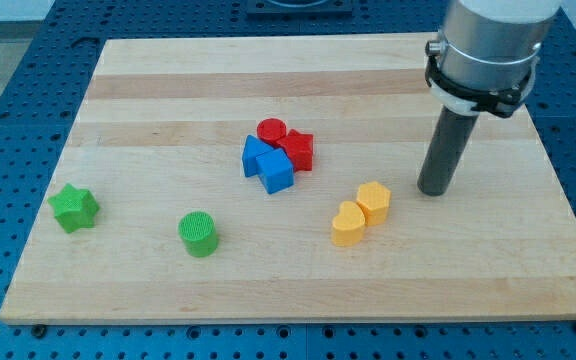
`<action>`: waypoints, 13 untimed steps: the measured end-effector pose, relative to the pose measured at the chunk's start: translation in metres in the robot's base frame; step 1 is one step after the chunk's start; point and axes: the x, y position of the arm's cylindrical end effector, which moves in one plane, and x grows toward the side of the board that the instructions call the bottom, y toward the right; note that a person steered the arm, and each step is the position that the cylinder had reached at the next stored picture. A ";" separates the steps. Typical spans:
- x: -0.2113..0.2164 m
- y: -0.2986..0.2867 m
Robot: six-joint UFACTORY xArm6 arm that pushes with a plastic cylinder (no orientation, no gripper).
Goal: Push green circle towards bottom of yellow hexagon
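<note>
A pale wooden counter [298,270], made of joined planks with visible grain, fills most of the view and sits on a blue perforated base [8,60].

The green circle [199,234] stands in the counter's lower-left part; it is a short upright cylinder, bright green, with a flat round top marked by fine parallel ridges and smooth darker sides; it stands alone, touching nothing. To the view's left of it, well apart, lies a green star [74,208] with rounded points.

The yellow hexagon [373,201] sits right of centre, a low six-sided block; a yellow heart [348,223] touches it on its lower-left side. The green circle is well to the view's left of this yellow pair and slightly lower.

Near the middle is a tight cluster: a red cylinder [271,130] at the top, a red star-like block [297,150] to its right, and two blue blocks, one [256,155] on the left whose shape is hard to make out and a blue cube [276,172] below it; all appear to touch.

The arm has no hand, so there is no opening or closing to tell; it ends in a dark rod under a grey collar. My tip [434,190] rests on the counter just beside the yellow hexagon, on its right, and far from the green circle.
</note>
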 end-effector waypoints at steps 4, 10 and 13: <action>0.042 -0.024; 0.133 -0.338; 0.032 -0.316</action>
